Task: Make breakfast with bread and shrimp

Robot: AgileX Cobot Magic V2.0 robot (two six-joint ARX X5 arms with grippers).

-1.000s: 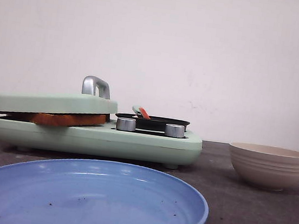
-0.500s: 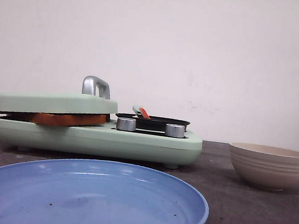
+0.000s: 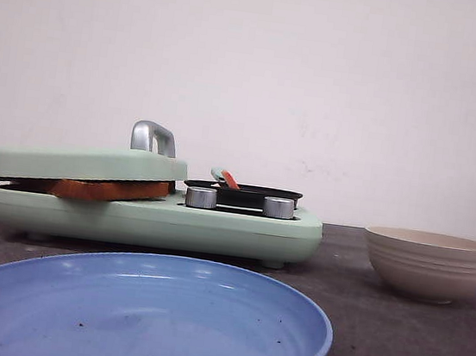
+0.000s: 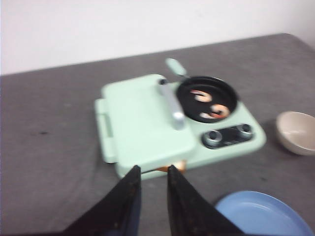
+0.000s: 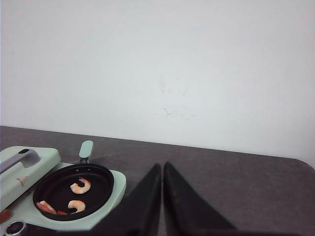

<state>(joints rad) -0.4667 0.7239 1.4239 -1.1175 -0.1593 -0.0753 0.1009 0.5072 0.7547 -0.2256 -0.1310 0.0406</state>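
The bread (image 3: 106,188) lies clamped under the shut lid of a pale green breakfast maker (image 3: 155,220); only its browned edge shows, also in the left wrist view (image 4: 178,167). Shrimp (image 5: 81,186) lie in the black pan (image 5: 74,191) on the maker's right side, pale orange and curled, with an orange-red piece (image 3: 231,180) sticking up at the pan's rim. They also show in the left wrist view (image 4: 216,112). My left gripper (image 4: 153,172) hangs above the table in front of the maker, jaws a little apart and empty. My right gripper (image 5: 162,167) is shut and empty, to the right of the pan.
A blue plate (image 3: 139,313) lies at the front, and a beige ribbed bowl (image 3: 427,264) stands to the right of the maker. The lid has a silver handle (image 3: 153,137). The pan's pale green handle (image 5: 86,149) points to the back wall.
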